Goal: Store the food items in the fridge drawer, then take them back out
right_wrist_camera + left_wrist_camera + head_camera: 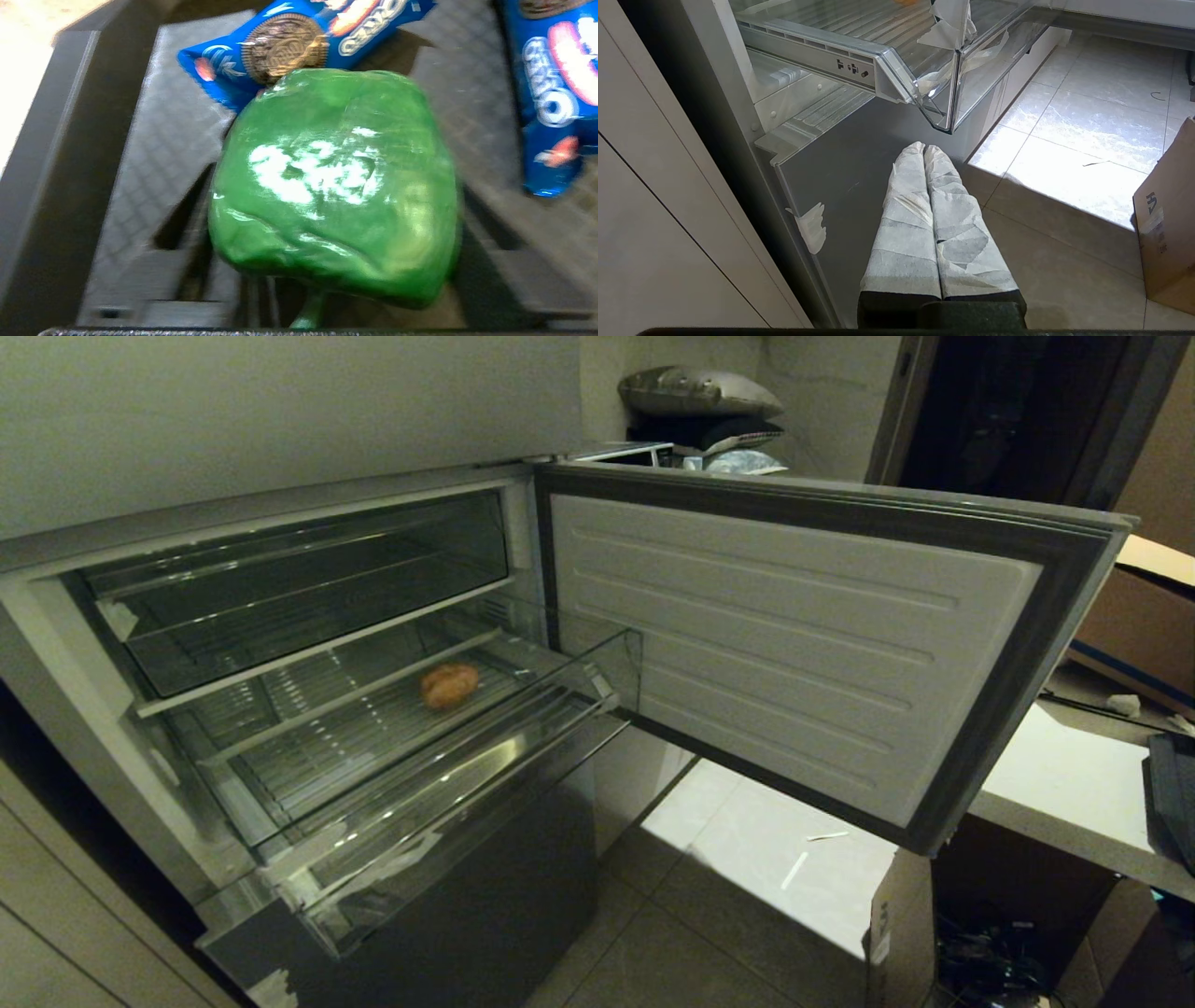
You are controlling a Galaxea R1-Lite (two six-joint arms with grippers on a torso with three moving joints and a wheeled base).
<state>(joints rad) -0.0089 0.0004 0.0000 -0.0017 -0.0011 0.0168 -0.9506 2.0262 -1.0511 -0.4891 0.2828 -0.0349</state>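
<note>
My left gripper [924, 150] hangs clenched, empty, below the pulled-out fridge drawer [485, 775]. A potato [449, 684] lies on the drawer's ribbed floor, long axis roughly across. My right wrist sees a green bell pepper [336, 186], stem toward me; that pincer's state I cannot tell.

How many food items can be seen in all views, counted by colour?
Tan-brown: 1, the lump in the fridge drawer
Green: 1, the pepper in the black crate
Blue: 2, cookie packets in that crate
Total: 4
</note>
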